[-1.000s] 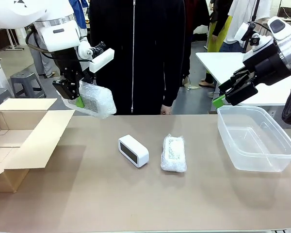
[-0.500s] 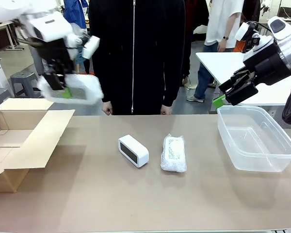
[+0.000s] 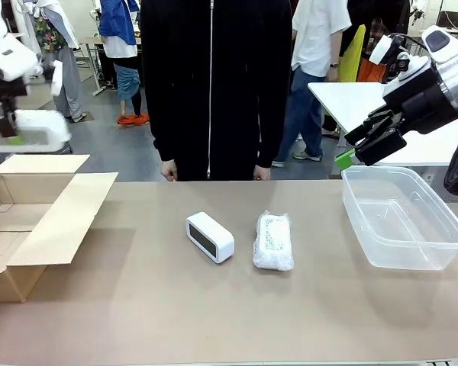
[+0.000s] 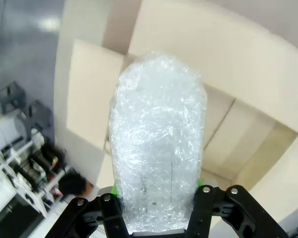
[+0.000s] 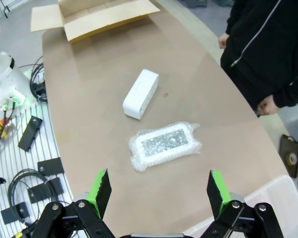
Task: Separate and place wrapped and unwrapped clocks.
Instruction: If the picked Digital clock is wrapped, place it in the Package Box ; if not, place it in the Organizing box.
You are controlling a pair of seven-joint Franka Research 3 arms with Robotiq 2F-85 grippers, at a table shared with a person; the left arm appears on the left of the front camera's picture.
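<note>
Table (image 3: 175, 320) holds cardboard box (image 3: 30, 221), bare clock (image 3: 210, 237), wrapped clock (image 3: 273, 241), plastic tub (image 3: 417, 255).

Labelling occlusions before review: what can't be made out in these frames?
- Front view: left gripper and held wrapped clock are motion-blurred at the left edge.
- Left wrist view: that bundle hides much of the cardboard box interior.
- Right wrist view: bare clock face turned away; clear plastic bin cut off at the corner.

I work in a robotics lab hall. My table (image 3: 214, 320) stands on a bare grey floor (image 3: 111, 152), people (image 3: 309, 84) walk among other white tables (image 3: 343, 99) behind it, and cables (image 5: 15, 178) and black parts (image 5: 30, 133) lie on a rack (image 5: 39, 148) beside me.
</note>
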